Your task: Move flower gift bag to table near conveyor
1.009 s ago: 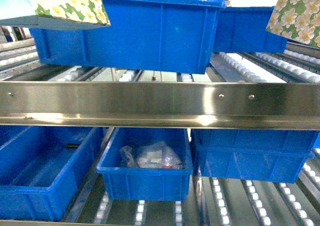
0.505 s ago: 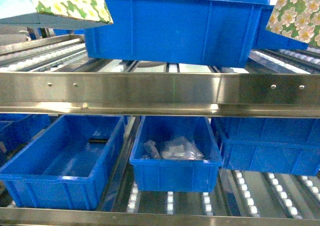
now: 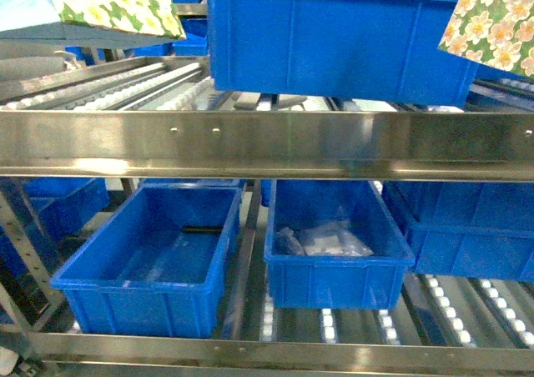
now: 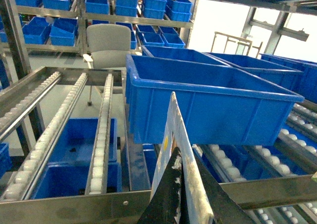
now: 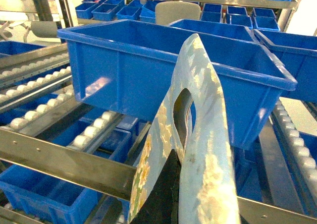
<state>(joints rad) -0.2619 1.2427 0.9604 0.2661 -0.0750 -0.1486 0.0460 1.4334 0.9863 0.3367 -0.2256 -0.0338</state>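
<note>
**Both grippers pinch flower bags in front of the roller rack**

The dark fingers (image 4: 173,194) of the left gripper (image 4: 181,196) are clamped on the thin upright edge of a flat paper gift bag printed with white flowers on green (image 4: 177,149); the bag's edge rises straight up out of the fingers. In the head view this bag (image 3: 108,6) shows at the top left corner, tilted, its pale blue side turned to the camera. The right gripper's (image 5: 171,194) dark finger (image 5: 163,189) presses against a second flower-printed gift bag with a cut-out handle (image 5: 198,135), held edge-on above the finger; the second finger is hidden behind the paper, yet the bag stands pinched there. In the head view it (image 3: 492,18) hangs at the top right corner.

Beyond both pairs of fingers stands the stainless-steel conveyor rack with rows of small white rollers (image 3: 267,143). A large blue plastic bin (image 3: 342,35) sits on its upper level, just behind the two bags. Below the fingers, on the lower level, are an open blue bin holding a small black item (image 3: 154,256) and, beside it, a blue bin with clear plastic packets inside (image 3: 338,243). Farther off, past the left fingers, a grey chair (image 4: 109,45) stands before shelves of blue bins. The white table does not appear in any view.
</note>
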